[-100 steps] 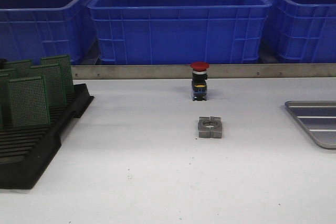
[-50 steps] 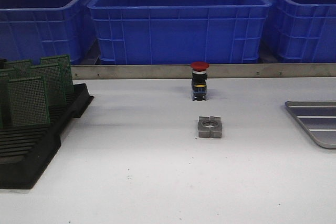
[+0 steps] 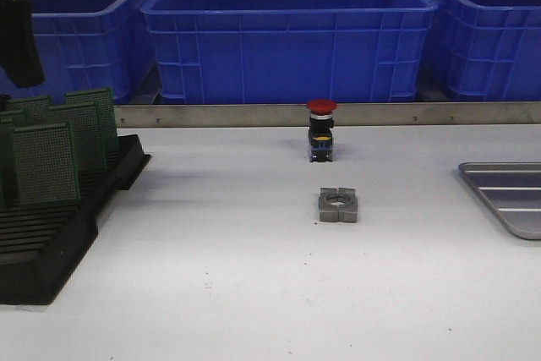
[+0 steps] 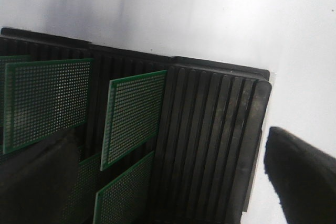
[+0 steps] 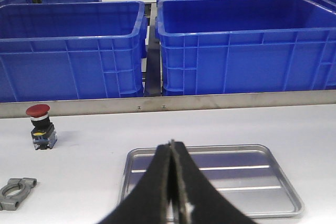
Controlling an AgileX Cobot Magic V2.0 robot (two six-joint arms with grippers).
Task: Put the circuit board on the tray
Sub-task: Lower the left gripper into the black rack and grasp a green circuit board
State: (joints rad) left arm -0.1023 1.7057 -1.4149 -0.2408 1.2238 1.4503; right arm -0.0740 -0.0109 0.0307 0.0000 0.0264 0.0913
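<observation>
The left gripper hangs above the worktop's left edge, over the black slotted rack where green perforated circuit boards stand upright in the slots; two dark fingers show in its wrist view, wide open. The right gripper has its fingers pressed together, holding nothing, just before the silver tray, which lies bare at the worktop's right edge; a red-capped push button and a grey metal clamp sit mid-worktop, blue bins behind.
</observation>
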